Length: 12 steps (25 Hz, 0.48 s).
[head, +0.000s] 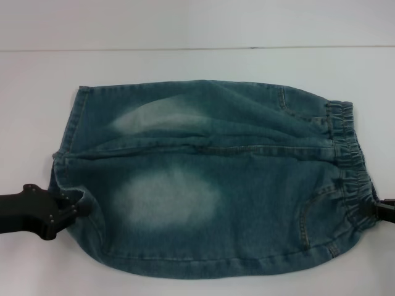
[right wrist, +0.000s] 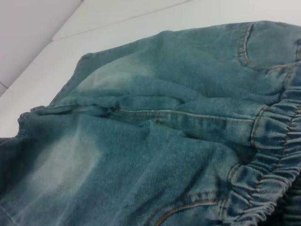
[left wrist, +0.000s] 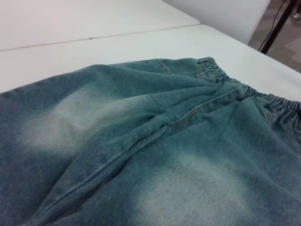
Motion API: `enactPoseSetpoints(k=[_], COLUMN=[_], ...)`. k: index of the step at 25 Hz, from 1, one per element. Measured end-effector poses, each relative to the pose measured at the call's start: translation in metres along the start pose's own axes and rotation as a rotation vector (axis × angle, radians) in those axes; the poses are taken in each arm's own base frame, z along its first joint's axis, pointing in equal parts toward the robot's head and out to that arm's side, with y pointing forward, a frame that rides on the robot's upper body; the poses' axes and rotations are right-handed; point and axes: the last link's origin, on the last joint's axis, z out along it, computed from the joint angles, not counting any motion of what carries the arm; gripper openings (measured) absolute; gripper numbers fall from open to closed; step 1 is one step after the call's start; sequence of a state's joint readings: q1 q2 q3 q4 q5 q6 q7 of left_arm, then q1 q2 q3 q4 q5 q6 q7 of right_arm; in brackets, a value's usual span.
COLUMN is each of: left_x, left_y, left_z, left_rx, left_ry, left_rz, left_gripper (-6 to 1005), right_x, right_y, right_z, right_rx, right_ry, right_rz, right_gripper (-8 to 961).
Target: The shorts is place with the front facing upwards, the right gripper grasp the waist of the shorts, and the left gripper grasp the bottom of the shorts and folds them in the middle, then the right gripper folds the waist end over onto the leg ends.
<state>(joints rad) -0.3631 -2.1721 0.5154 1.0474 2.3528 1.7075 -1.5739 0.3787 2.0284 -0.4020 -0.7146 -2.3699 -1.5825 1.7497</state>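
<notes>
Blue-green shorts [head: 210, 185] lie flat on my white surface [head: 197, 68], my left tool [head: 73, 208] is shut on the bottom of the shorts [head: 65, 161] at their left, and my right tool [head: 378, 208] touches the waist [head: 349, 163], but I cannot tell its grip.

One pair of shorts [head: 210, 191] is seen on one white table [head: 197, 68], with two pale faded patches counted on the denim. One gathered waist [head: 349, 160] is found at the right edge. Two grippers are counted: the left gripper [head: 74, 209] and the right gripper [head: 378, 209].
</notes>
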Motion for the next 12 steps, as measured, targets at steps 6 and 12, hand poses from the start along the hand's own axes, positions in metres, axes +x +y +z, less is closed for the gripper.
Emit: enactPoseSetpoints(k=[6,12], left_x=[0.000,0.003], left_y=[0.000,-0.005], left_z=[0.000,-0.006], left_rx=[0.002,0.046], left_ry=[0.006,0.072], left_rz=[0.000,-0.014], left_gripper=[42,42], right_x=[-0.002,-0.015], right_y=[0.000,-0.004], right_z=[0.000,-0.007], right_rx=[0.002,-0.002], right_ry=[-0.011,-0.141], right_rz=[0.011,0.096], right_gripper=[53,70])
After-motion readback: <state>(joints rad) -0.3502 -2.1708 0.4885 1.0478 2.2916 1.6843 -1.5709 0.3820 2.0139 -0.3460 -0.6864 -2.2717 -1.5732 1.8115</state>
